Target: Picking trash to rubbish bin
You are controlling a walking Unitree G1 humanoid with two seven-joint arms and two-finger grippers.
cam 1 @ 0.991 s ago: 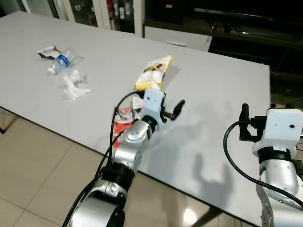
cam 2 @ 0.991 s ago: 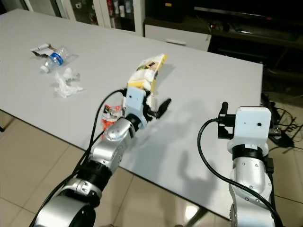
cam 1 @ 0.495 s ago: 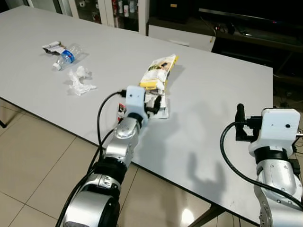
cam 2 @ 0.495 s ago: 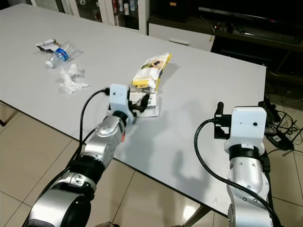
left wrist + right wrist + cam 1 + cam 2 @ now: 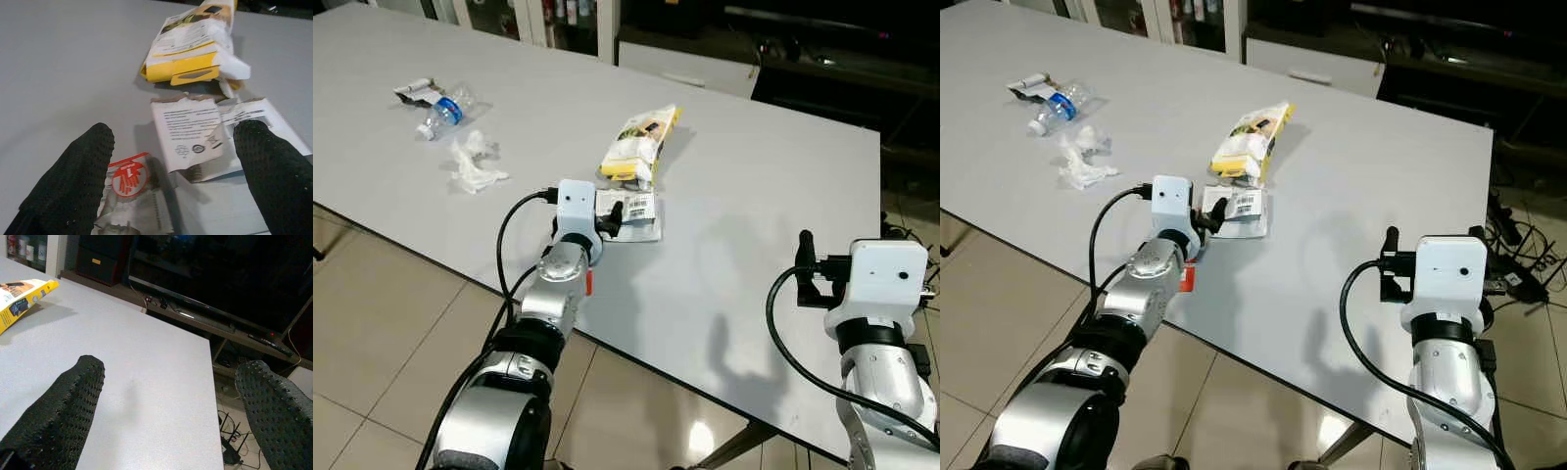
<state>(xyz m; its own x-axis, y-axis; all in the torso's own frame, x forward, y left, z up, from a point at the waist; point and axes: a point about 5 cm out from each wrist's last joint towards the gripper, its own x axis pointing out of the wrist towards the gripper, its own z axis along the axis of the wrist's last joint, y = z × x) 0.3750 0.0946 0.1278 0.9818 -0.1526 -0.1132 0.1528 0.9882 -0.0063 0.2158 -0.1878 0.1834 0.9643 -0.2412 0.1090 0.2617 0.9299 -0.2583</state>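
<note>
Now the left gripper (image 5: pixel 171 161) has moved across the table (image 5: pixel 754 245) and down to hover low, fingers spread wide and empty, over the torn wrapper (image 5: pixel 195 134), yellow packet (image 5: pixel 188 46) just beyond, ready to pinch, while the right gripper (image 5: pixel 171 396) waits wide open.

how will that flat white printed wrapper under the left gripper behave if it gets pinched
The white printed wrapper lies flat with a torn edge, so it is probably thin, light and floppy. It may slide on the smooth table rather than lift. The left gripper is open astride it.
</note>
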